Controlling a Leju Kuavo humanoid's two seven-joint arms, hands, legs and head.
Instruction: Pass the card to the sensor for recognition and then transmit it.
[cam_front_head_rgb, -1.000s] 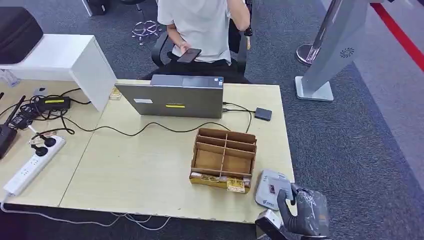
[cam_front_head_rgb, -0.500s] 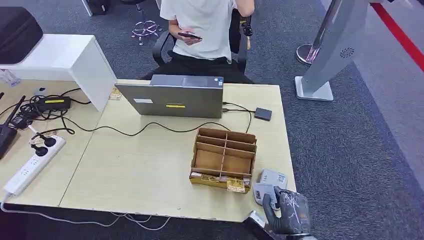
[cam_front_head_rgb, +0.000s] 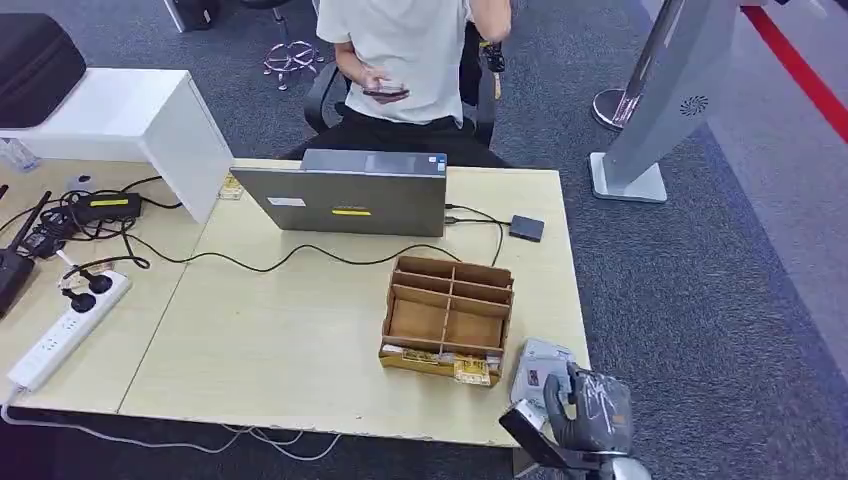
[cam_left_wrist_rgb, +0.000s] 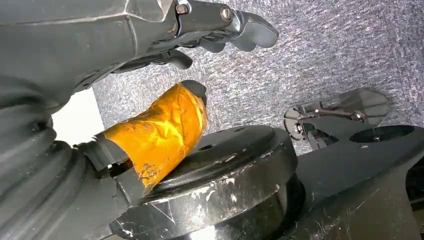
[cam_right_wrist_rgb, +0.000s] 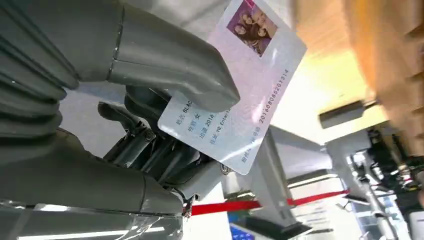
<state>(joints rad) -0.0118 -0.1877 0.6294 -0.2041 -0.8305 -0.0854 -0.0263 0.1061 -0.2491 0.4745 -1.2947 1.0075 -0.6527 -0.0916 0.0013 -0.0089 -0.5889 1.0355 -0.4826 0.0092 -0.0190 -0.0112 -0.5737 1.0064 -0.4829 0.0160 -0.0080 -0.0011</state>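
Head view: right robot hand (cam_front_head_rgb: 590, 410) at the table (cam_front_head_rgb: 300, 340) front-right corner, just beside the grey sensor (cam_front_head_rgb: 537, 367) lying there. Wooden divider box (cam_front_head_rgb: 448, 318) sits just left of the sensor; compartments show bare wood, contents of the front slot too small to tell. Laptop (cam_front_head_rgb: 345, 192) at the far edge w/ cable to a small dark box (cam_front_head_rgb: 527, 227). Power strip (cam_front_head_rgb: 65, 330) on the left. Person (cam_front_head_rgb: 410, 55) seated behind the table w/ a phone.

Left wrist view: left robot hand (cam_left_wrist_rgb: 165, 45) hangs over grey carpet, fingers apart, holding nothing; orange tape on the thumb.

Right wrist view: right robot hand pinches the card (cam_right_wrist_rgb: 235, 90) between thumb (cam_right_wrist_rgb: 170, 60) and the dark fingers under it. Card has a photo and printed text, tilted, most of it sticking out past the thumb.
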